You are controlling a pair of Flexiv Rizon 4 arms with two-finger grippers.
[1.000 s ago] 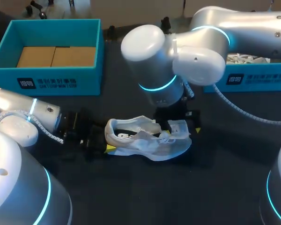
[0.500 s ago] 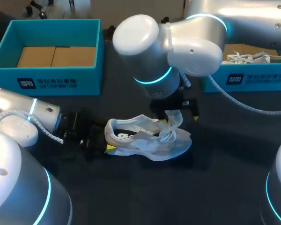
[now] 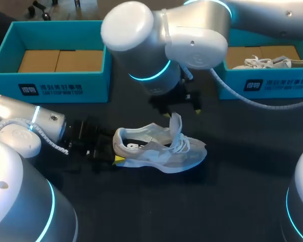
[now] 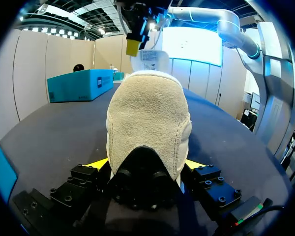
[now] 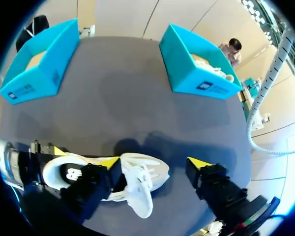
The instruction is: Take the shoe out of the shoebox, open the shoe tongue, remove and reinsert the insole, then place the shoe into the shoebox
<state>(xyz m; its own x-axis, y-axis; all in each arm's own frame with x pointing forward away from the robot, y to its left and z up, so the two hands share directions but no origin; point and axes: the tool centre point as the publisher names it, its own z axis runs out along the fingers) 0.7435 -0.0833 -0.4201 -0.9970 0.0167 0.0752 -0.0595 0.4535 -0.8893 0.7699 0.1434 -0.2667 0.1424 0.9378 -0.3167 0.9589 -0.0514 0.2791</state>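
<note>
Right gripper (image 3: pixel 182 112), fingers spread wide, hangs over the table (image 3: pixel 232 201) just above the white shoe (image 3: pixel 159 154), whose heel the left gripper (image 3: pixel 113 155) clamps, so it best slips down behind the upright tongue (image 3: pixel 176 123) and pinches the insole (image 3: pixel 135 146) by its rim without dragging the shoe.

Soft overhead light leaves the dark table (image 3: pixel 232 201) dim, with faint shadow beside the shoe (image 3: pixel 159 151).

Print visible at this moment. We are seeing a dark logo panel with pale characters on the front wall of the left shoebox (image 3: pixel 50 91) and the right shoebox (image 3: pixel 272 84). A white mark is showing on the insole (image 3: pixel 133 146) of the shoe (image 3: pixel 164 154). None is proving legible.
</note>
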